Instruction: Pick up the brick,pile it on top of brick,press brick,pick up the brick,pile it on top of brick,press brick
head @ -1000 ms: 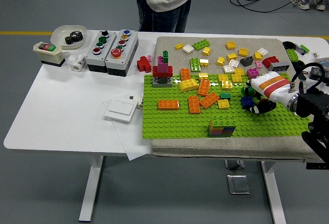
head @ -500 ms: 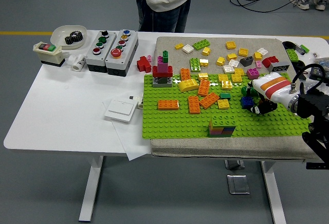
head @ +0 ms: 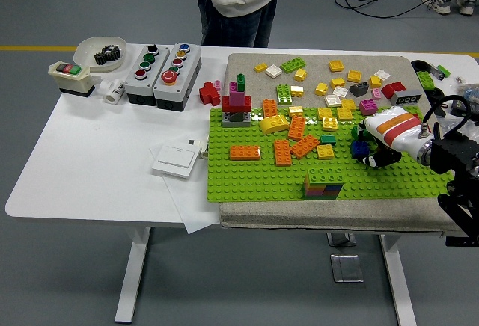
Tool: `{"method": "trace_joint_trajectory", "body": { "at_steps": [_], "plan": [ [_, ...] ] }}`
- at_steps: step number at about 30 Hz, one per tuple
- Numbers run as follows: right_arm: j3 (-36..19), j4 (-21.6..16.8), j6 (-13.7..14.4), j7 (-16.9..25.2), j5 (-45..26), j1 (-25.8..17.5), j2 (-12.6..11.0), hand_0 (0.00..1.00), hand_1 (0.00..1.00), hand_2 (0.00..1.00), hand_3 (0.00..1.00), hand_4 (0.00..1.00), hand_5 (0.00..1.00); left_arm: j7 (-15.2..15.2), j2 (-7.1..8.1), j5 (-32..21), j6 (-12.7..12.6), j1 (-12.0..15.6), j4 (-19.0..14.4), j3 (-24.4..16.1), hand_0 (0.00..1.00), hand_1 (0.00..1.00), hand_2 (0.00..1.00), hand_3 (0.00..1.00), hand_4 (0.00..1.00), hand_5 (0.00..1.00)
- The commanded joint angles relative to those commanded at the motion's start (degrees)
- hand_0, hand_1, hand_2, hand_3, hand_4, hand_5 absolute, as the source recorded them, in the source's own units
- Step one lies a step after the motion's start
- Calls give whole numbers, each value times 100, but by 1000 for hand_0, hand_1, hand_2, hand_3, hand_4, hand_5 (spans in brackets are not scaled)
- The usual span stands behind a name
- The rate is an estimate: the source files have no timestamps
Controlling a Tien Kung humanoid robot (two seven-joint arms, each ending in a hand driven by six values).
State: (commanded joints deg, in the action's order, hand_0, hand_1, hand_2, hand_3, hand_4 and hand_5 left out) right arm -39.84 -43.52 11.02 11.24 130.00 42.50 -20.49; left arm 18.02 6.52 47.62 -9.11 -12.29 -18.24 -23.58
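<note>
While hovering over the green baseplate (head: 254, 176), right hand (head: 378, 145) curling fingers (head: 368, 158) around a blue brick (head: 361, 147), near the striped brick stack (head: 323, 182).

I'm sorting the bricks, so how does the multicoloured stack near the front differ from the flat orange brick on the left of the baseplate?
The stack is several layers tall with a green top; the orange brick is one low layer, single-coloured. Both sit on the green baseplate.
</note>
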Motion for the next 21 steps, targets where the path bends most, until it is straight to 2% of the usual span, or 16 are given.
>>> {"method": "trace_joint_trajectory", "body": {
  "at_steps": [10, 21],
  "plan": [
    [7, -59, 98, 53, 0, -9, -24, 312, 177, 212, 501, 795, 420, -2, 3, -2, 3, -10, 1, 0, 681, 728, 732, 595, 688, 664],
    [-81, -475, 54, 63, 0, -20, -189, 310, 173, 210, 501, 799, 425, -12, 9, -16, -3, -21, 15, 2, 679, 724, 731, 595, 688, 664]
  ]
}}
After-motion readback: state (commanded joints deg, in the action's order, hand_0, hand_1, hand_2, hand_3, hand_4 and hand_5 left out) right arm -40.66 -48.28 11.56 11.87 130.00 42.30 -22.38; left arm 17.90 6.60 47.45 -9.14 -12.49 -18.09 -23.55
